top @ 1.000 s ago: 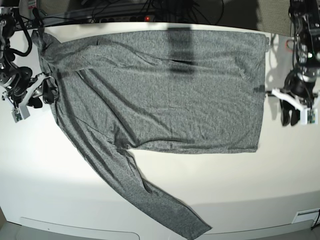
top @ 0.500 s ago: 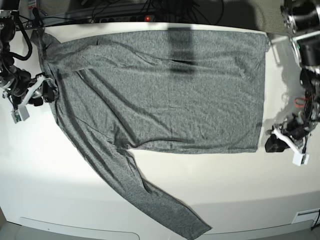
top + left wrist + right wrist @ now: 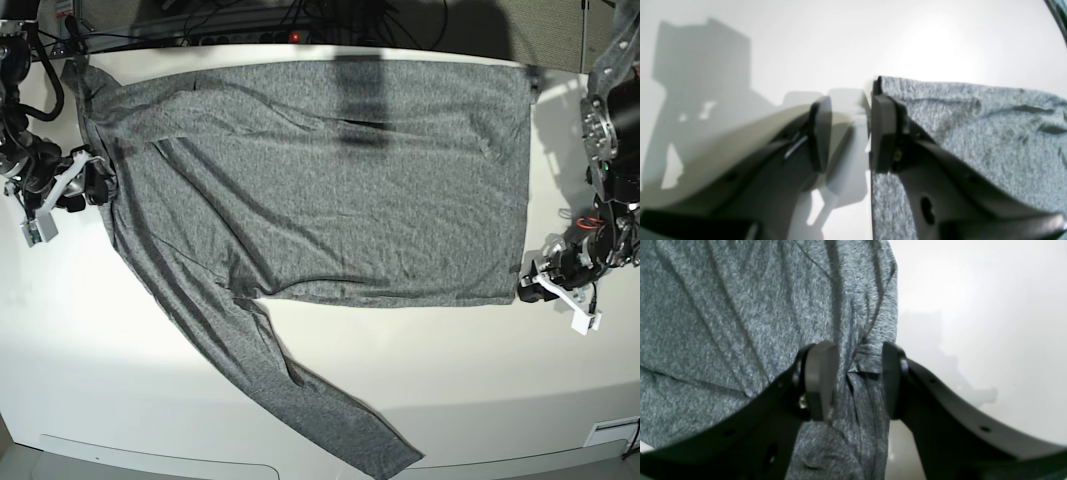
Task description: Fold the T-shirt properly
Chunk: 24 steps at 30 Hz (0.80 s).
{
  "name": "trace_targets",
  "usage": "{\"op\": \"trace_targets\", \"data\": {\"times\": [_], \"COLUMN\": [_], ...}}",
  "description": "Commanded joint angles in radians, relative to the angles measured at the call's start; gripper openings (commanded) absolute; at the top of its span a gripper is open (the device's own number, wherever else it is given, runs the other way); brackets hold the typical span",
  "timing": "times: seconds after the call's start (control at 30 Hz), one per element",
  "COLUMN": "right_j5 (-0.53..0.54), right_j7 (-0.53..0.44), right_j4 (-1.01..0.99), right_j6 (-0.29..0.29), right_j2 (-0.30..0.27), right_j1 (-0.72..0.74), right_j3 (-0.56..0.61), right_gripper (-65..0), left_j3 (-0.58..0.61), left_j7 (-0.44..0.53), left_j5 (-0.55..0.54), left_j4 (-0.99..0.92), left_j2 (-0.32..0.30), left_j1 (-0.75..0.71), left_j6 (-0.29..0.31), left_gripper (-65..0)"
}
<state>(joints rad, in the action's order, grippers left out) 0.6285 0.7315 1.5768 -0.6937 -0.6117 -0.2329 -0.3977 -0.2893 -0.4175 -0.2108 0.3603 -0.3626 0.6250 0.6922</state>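
Observation:
The grey T-shirt (image 3: pixel 330 180) lies spread flat on the white table (image 3: pixel 500 390), with one long sleeve (image 3: pixel 300 400) trailing toward the front edge. My left gripper (image 3: pixel 527 290) sits at the shirt's lower right hem corner. In the left wrist view it (image 3: pixel 848 133) is open: one finger rests over the T-shirt (image 3: pixel 973 133), the other over bare table, and the cloth edge runs along the gap. My right gripper (image 3: pixel 98 185) is at the shirt's left edge. In the right wrist view it (image 3: pixel 860 380) is open, straddling a raised fold of the T-shirt (image 3: pixel 723 323) near its border.
Cables and a power strip (image 3: pixel 250 35) run along the table's back edge. A small white fitting (image 3: pixel 610 433) sits at the front right corner. The upper sleeve lies folded across the shirt's top left (image 3: pixel 150 100).
My left arm has swung from the middle of the shirt's right edge down to the lower hem corner. The right gripper has stayed at the left edge.

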Motion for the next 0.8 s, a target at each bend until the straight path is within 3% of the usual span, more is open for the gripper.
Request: {"op": "trace_targets", "data": {"times": [0.0, 0.33, 0.53, 0.67, 0.77], "right_j5": [0.011, 0.011, 0.011, 0.012, 0.011], "right_j7": [-0.019, -0.020, -0.020, -0.019, -0.020], "right_j4": [0.014, 0.014, 0.014, 0.014, 0.014], "right_j6": [-0.004, 0.002, 0.002, 0.002, 0.002], "right_j2": [-0.023, -0.023, -0.023, -0.023, -0.023], "right_j1": [0.015, 0.023, 0.023, 0.035, 0.042], "right_j3": [-0.010, -0.010, -0.010, -0.010, -0.010], "right_gripper": [-39.1, -39.1, -39.1, -39.1, -39.1], "left_j3": [-0.003, -0.003, -0.003, -0.003, -0.003], "left_j7": [-0.004, -0.137, -0.165, -0.197, -0.190], "left_j5": [0.001, 0.002, 0.002, 0.003, 0.002], "left_j4": [0.005, 0.006, 0.006, 0.006, 0.006], "left_j2": [-0.004, 0.084, 0.090, 0.090, 0.085], "left_j1": [0.023, 0.023, 0.023, 0.023, 0.023], "left_j6": [0.006, 0.006, 0.006, 0.006, 0.006], "left_gripper": [-44.8, -44.8, -45.3, -53.5, -63.7]}}
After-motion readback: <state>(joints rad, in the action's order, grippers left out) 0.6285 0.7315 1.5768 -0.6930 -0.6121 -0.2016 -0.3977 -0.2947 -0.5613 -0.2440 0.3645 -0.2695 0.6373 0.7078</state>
